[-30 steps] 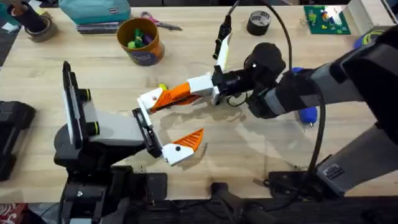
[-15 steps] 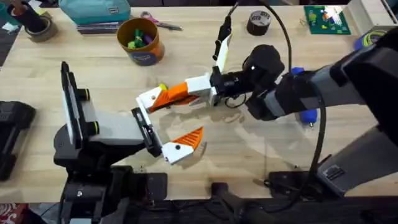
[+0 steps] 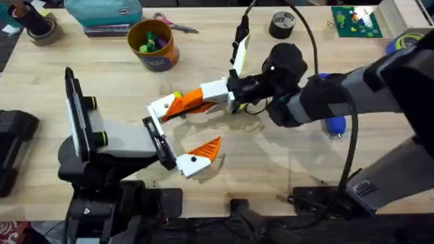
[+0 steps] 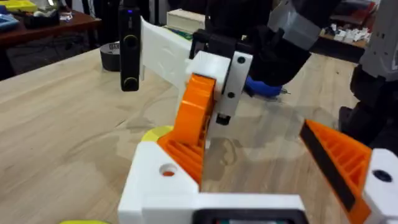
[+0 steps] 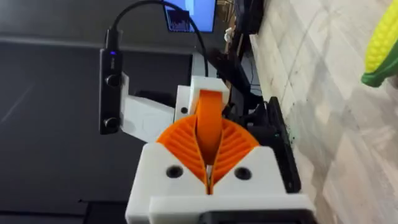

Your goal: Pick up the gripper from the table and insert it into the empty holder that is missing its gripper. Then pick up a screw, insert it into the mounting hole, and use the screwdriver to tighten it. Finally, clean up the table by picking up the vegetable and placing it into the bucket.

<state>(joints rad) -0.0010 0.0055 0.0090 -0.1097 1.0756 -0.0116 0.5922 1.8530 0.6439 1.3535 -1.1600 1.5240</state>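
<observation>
Orange ribbed gripper (image 3: pixel 192 102) sits pinched between the closed pads of the right end effector (image 3: pixel 178 106), held level above the table (image 3: pixel 285 169) near its middle, its free end pushed up against the white holder (image 3: pixel 161 108) of the left arm's claw. From the left wrist view the orange wedge (image 4: pixel 194 118) runs down into the white finger base (image 4: pixel 163 180), apparently touching it; whether it is fully seated I cannot tell. The right arm seems to hold it lengthwise so the wedge can slide along the holder's slot.

The left end effector (image 3: pixel 178 137) stands spread wide and grips nothing: one finger is the bare holder receiving the part, the other (image 3: pixel 201 157) already carries its own orange tip and a black dot on its base. Kept still and open, it likely serves as a fixed target for the insertion.

Just behind the joined parts, the toy corn cob (image 3: pixel 177 96) lies on the table, partly hidden; the right wrist view shows its yellow kernels and green end (image 5: pixel 384 46). The blue screwdriver (image 3: pixel 333 123) lies under the right arm, mostly covered. Farther back stands the orange-yellow bucket (image 3: pixel 153 45) with coloured pieces inside, well apart from the corn. A black tape roll (image 3: pixel 282 24) rests near the far edge.

By my judgement the insertion step is in hand; screw and clean-up remain.
</observation>
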